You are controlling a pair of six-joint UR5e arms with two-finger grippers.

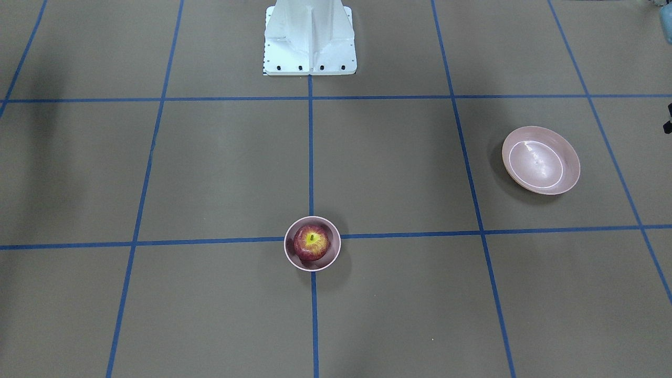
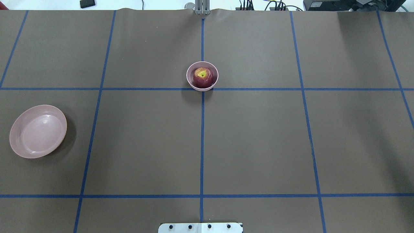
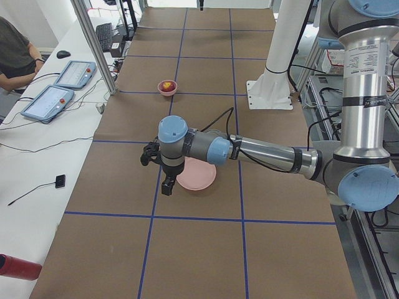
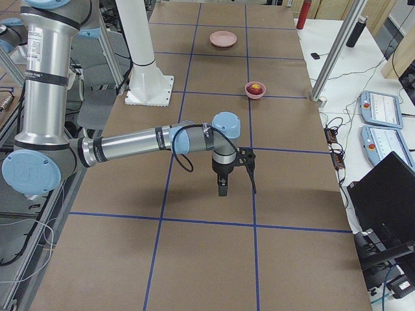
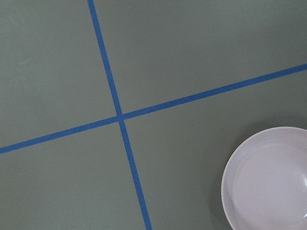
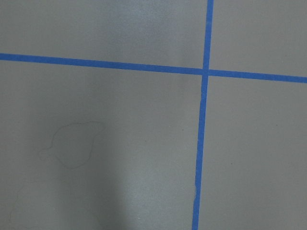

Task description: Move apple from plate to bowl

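Note:
The dark red apple (image 1: 311, 242) with its yellow stem patch sits inside the small pink bowl (image 1: 287, 253) on the centre line; both also show in the overhead view, the apple (image 2: 203, 77) in the bowl (image 2: 189, 80). The wide pink plate (image 2: 38, 131) lies empty at the robot's left and shows in the left wrist view (image 5: 268, 187). My left gripper (image 3: 159, 171) hangs just beside the plate (image 3: 199, 177); I cannot tell whether it is open or shut. My right gripper (image 4: 237, 188) hangs over bare table far from the bowl (image 4: 256, 89); I cannot tell its state.
The robot's white base (image 1: 310, 37) stands at the table's near-middle edge. Blue tape lines divide the brown table (image 2: 258, 136) into squares. Operator tablets (image 3: 56, 87) lie on a side bench beyond the table, and a person (image 3: 15, 53) sits there.

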